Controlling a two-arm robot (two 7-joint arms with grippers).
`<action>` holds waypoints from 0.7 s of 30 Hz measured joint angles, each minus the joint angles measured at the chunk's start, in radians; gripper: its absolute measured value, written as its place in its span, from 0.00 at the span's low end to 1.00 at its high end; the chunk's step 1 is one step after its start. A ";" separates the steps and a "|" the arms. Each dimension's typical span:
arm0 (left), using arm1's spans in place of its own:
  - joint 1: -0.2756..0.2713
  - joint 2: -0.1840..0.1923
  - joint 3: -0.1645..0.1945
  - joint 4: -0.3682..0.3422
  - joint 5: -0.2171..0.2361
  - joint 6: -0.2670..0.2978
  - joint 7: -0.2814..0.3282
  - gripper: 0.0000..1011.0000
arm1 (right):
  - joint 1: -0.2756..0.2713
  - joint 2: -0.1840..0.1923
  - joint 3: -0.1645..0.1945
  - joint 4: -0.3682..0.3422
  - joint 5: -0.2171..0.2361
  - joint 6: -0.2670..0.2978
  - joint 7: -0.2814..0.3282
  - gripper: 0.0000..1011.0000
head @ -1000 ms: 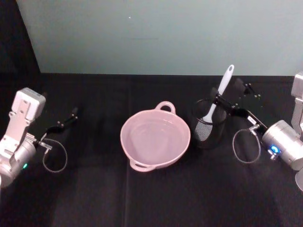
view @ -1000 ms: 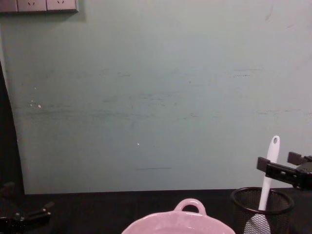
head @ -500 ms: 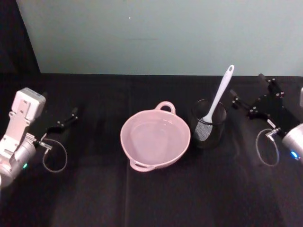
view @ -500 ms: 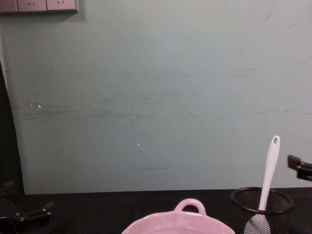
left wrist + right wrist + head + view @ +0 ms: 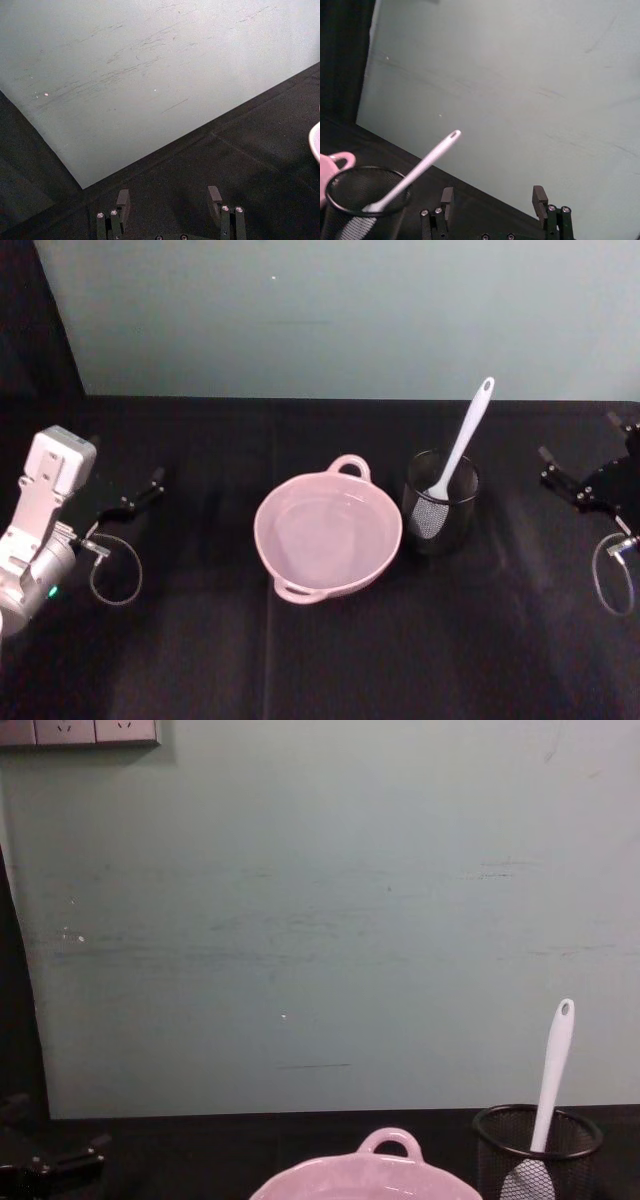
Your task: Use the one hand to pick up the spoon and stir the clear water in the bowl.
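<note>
Spoon (image 5: pixel 461 440) stands blade-down in the black mesh cup (image 5: pixel 441 502), handle leaning up and back toward the wall (image 5: pixel 350 310), oval hole at the top end. It sits well to the left of my right pincer (image 5: pixel 588 475), untouched. The cup is just right of the pink bowl (image 5: pixel 328 535), nearly touching its rim. The bowl's loop handle faces the wall; the water (image 5: pixel 325 532) is barely visible inside.

My right pincer hangs at the far right edge of the table (image 5: pixel 330 650), fingers (image 5: pixel 447 197) spread apart, nothing between them; bare black cloth lies between it and the cup. My left pincer (image 5: pixel 140 495) is parked at the far left, well apart from the bowl, fingers (image 5: pixel 123 200) also apart and empty, with a clear stretch of cloth between it and the bowl.

No readable writing or labels on anything. White wall sockets (image 5: pixel 80 731) sit top-left in the chest view, unmarked as far as I can tell.

The table's far edge meets the wall right behind the cup and bowl.
</note>
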 joint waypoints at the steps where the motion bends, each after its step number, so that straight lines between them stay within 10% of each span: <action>1: 0.000 0.000 0.000 0.000 0.000 0.000 0.000 1.00 | -0.003 -0.001 0.003 0.001 -0.004 -0.001 -0.003 0.99; 21: 0.000 0.000 0.000 0.000 0.000 0.000 0.000 1.00 | -0.009 -0.027 0.027 0.026 0.003 -0.006 -0.004 0.99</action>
